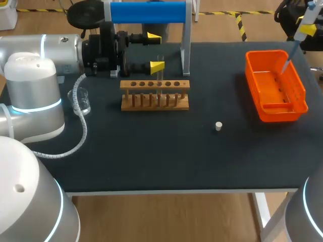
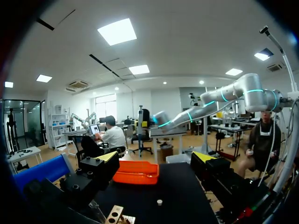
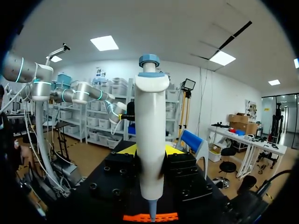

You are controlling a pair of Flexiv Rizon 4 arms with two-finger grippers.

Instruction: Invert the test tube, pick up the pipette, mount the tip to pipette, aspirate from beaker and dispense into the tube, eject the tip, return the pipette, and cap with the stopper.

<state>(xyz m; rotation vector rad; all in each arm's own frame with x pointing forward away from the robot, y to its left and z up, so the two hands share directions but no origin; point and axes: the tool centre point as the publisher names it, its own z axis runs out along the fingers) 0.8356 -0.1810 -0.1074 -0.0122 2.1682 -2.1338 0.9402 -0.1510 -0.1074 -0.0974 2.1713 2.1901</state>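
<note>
Right pincer point(image 3: 150, 150) clamps the pipette point(image 3: 150, 107), nose over the orange tray point(image 1: 275, 108). Left pincer point(image 1: 155, 51) stands open near the tube point(image 1: 160, 63), upright in the rack point(image 1: 154, 84). Probably tip-mounting. Next you press straight down, then cross to the beaker point(image 1: 82, 101).

Silver arms point(image 1: 30, 75), cyan rings point(image 1: 36, 107), black yellow-tipped left hand point(image 1: 155, 51).

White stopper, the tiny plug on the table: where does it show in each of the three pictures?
Head view: the white stopper stands alone on the table, between the wooden rack and the orange tray.
Left wrist view: it sits between the rack's end and the orange tray.
Right wrist view: not in it; the pipette fills the middle.
Shared landmark: the orange tray, a strip under the pipette there.
</note>
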